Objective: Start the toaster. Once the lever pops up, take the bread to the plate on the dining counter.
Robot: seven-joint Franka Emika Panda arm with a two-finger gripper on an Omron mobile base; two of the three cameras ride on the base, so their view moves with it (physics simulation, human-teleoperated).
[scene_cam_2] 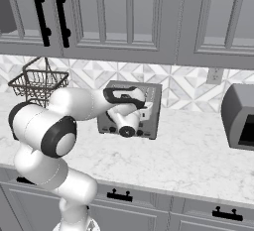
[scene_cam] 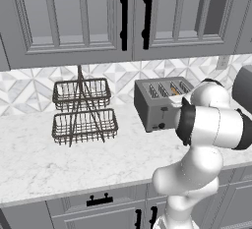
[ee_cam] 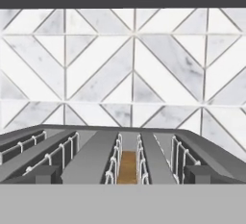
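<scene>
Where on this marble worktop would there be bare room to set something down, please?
Broad bare marble worktop lies in front of the two-tier wire basket, out to the front edge. Another bare stretch lies between the toaster and the grey appliance on the right. The arm crowds the toaster's front.

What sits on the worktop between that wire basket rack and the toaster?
Nothing: in the left base view, the marble between the wire basket rack and the toaster is bare.
</scene>
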